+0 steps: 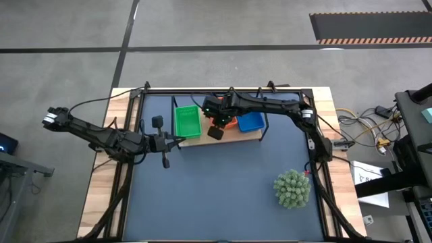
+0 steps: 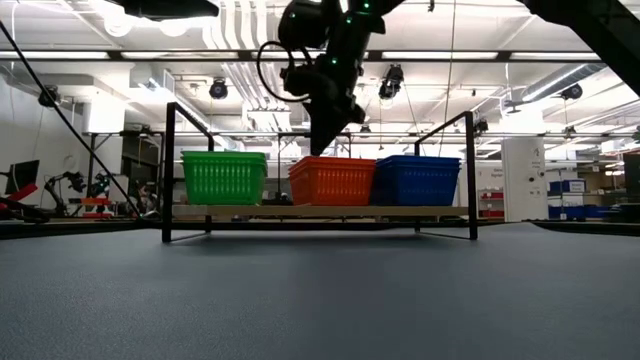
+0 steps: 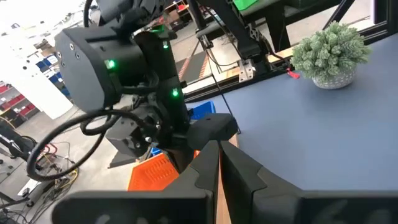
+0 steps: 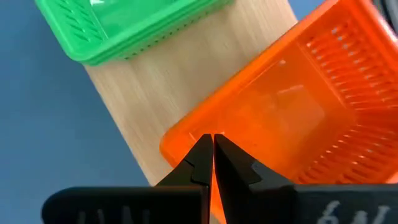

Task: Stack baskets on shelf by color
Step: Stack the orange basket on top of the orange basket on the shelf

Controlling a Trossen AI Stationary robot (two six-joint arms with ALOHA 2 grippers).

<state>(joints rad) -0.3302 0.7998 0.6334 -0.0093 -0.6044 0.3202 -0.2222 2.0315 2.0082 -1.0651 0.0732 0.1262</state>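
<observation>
my right gripper [image 4: 212, 149]: pinched shut, nothing in it, hanging right over the near rim of the orange basket [image 4: 292, 106]
orange basket: directly under me, mid shelf [image 4: 155, 87], long side running away from my fingertips
neighbours: green basket [image 1: 187, 121] one side, blue basket [image 1: 250, 121] the other
left gripper [image 3: 217, 158]: also shut and empty, off beside the shelf, so I'm nearer

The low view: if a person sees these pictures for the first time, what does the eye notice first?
Three stacks of perforated plastic baskets stand in a row on the low light-wood shelf: green baskets, orange-red baskets, then blue baskets. The right gripper hangs shut just above the orange-red stack. In the high view, a round spiky green plant ball sits alone on the dark-blue table mat.
</observation>
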